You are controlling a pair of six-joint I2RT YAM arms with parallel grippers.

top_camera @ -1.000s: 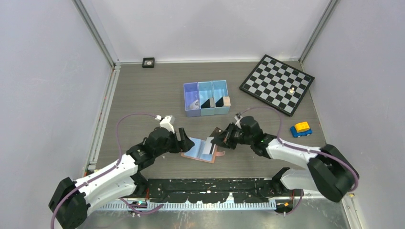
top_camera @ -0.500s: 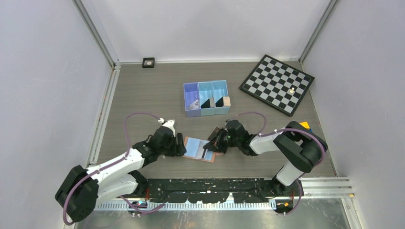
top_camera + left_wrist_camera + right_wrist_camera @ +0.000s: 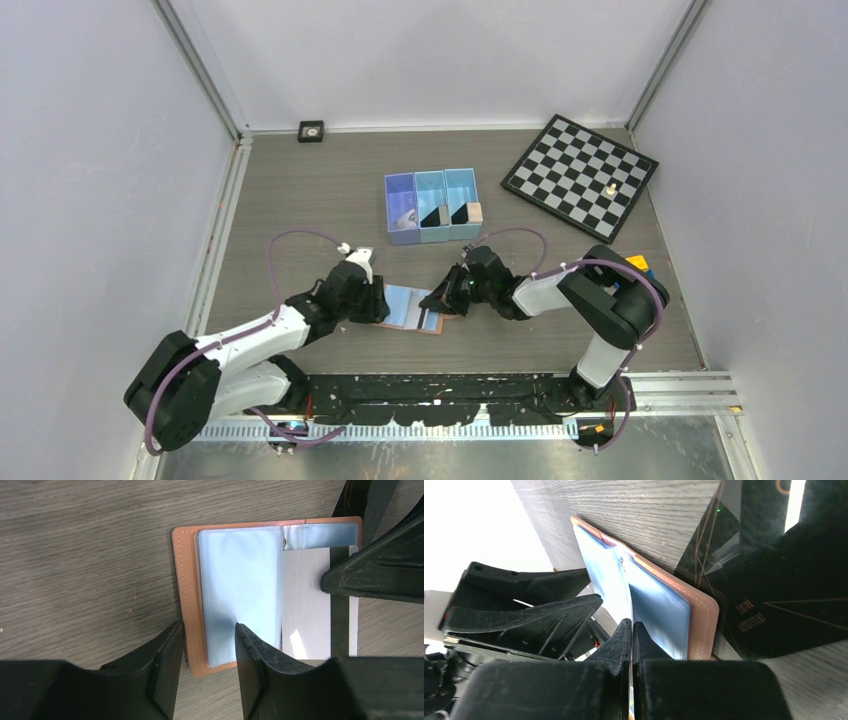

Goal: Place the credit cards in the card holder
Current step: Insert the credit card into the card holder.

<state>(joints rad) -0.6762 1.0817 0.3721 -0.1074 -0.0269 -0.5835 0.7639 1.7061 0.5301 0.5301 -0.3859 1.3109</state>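
Observation:
The card holder (image 3: 405,306) lies open on the table, salmon-tan outside with light blue sleeves (image 3: 240,595). My left gripper (image 3: 377,303) is open, and its fingers (image 3: 167,667) straddle the holder's left edge low over the table. My right gripper (image 3: 441,299) is shut on a glossy credit card (image 3: 306,600) at the holder's right half, next to the blue sleeves. In the right wrist view the closed fingertips (image 3: 631,630) point at the raised sleeves (image 3: 659,610), and a glossy black card surface (image 3: 769,595) shows to the right. More dark cards (image 3: 438,214) lean in the blue bin.
The three-compartment blue bin (image 3: 432,183) stands behind the holder, with a small tan block (image 3: 476,211) in its right compartment. A chessboard (image 3: 578,175) with one piece lies at the back right. A blue and yellow toy car (image 3: 640,264) shows behind the right arm.
My right gripper moved left and down to the holder's right side with the card. My left gripper dropped onto the holder's left edge. Both arms folded inward.

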